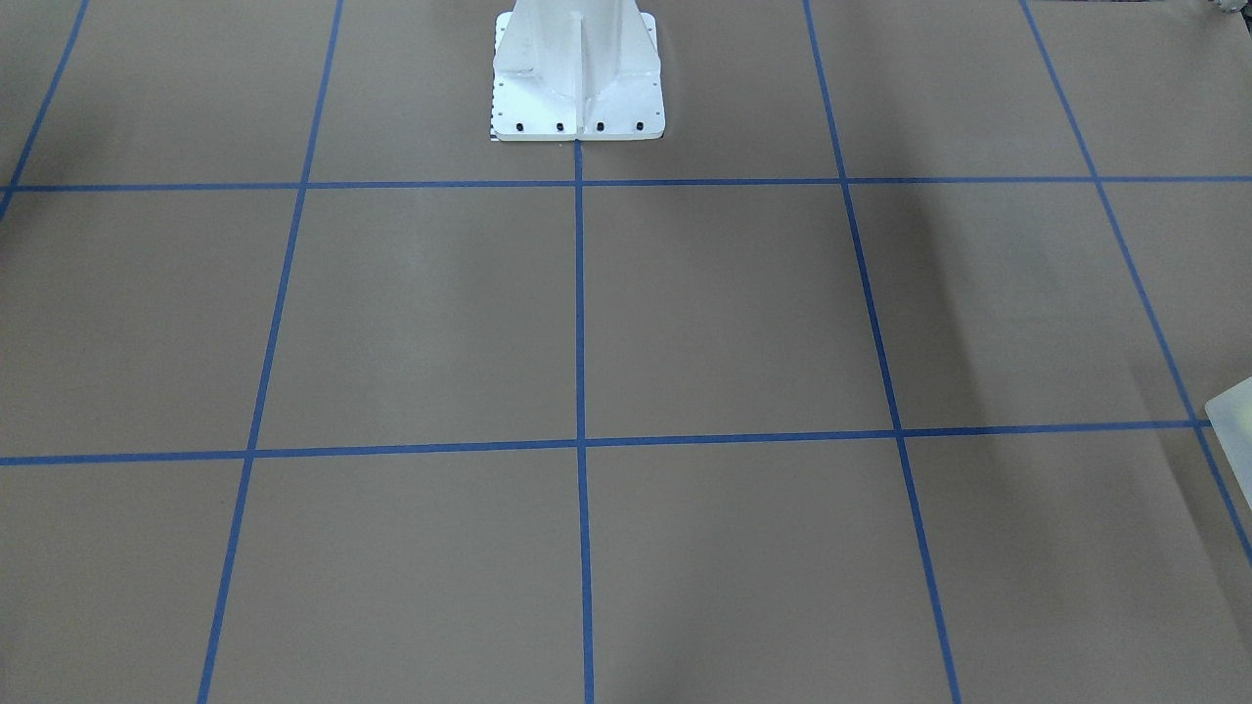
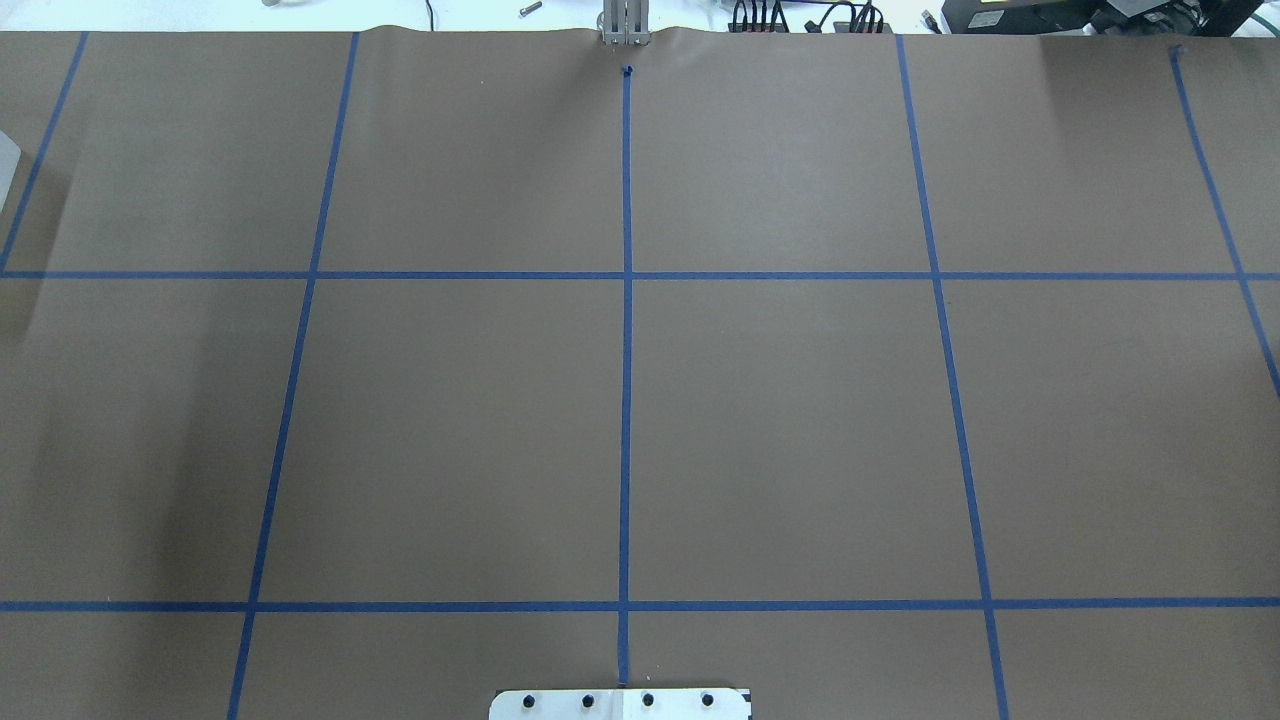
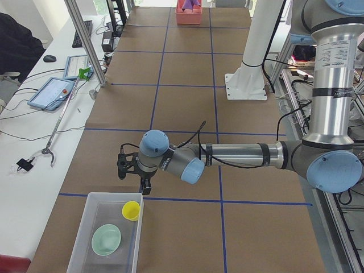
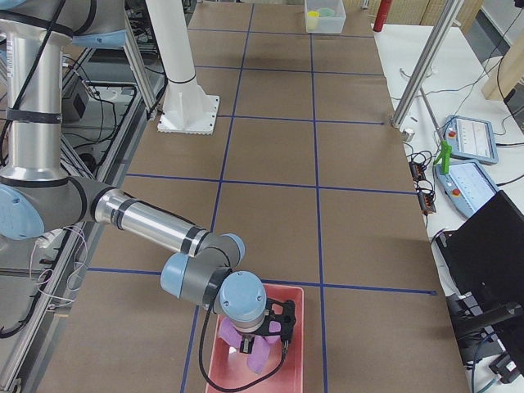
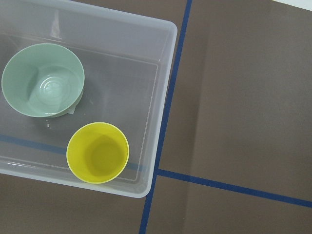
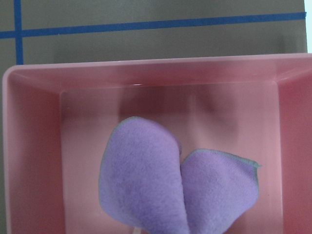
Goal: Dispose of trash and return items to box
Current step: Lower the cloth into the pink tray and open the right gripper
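In the front-facing view the brown paper-covered table [image 1: 724,313] with its blue tape grid carries the white metal robot base [image 1: 577,88], and one rounded corner of the pale translucent plastic box [image 1: 1234,422] pokes in on the robot's left. From overhead only a sliver of the box [image 2: 8,170] shows at the left edge. The left side view has the small yellow plastic tumbler cup [image 3: 131,210] and the pale teal round bowl [image 3: 106,239] both inside the box, with the left gripper [image 3: 132,166] above the table just beyond its rim, and its claw is wide open. In the right side view the right gripper [image 4: 274,323] hangs over a pink rectangular plastic bin [image 4: 293,364] with a crumpled purple cloth [image 4: 246,344] below it; whether that claw grips it cannot be judged. The left wrist view looks straight down on cup [image 5: 97,152] and bowl [image 5: 43,80], mouths up and slightly apart. The right wrist view shows the cloth [image 6: 161,190] against the bin's [image 6: 146,73] inside
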